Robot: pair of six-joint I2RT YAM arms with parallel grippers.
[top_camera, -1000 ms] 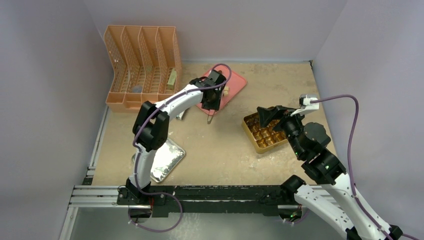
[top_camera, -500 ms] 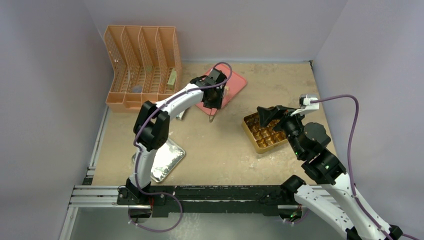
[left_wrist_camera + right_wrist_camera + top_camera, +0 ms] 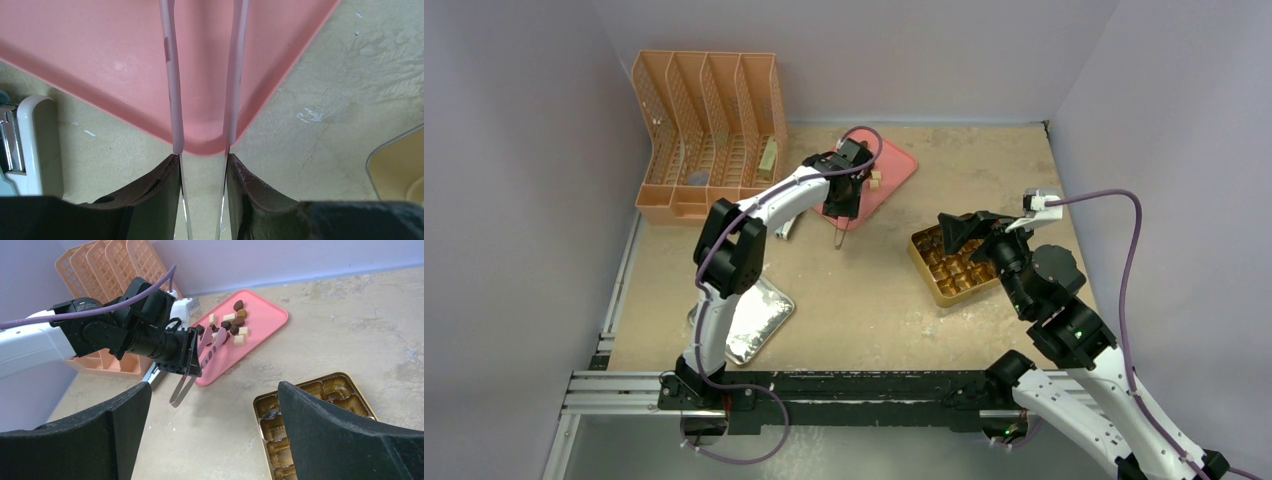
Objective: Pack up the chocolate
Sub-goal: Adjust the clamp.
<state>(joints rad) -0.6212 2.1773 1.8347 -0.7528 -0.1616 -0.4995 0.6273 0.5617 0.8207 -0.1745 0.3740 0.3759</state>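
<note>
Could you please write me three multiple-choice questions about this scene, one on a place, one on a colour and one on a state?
1. Where do most chocolates lie? A in the right gripper; B on the pink tray; C in the tongs.
2. What colour coats the tongs' arms? A green; B black; C pink.
3. How is the right gripper? A open and empty; B shut on a chocolate; C shut on the tongs.
Answers: 1 B, the pieces sit clustered on the tray; 2 C, pink sleeves show in the left wrist view; 3 A, its fingers stand wide apart with nothing between.
</note>
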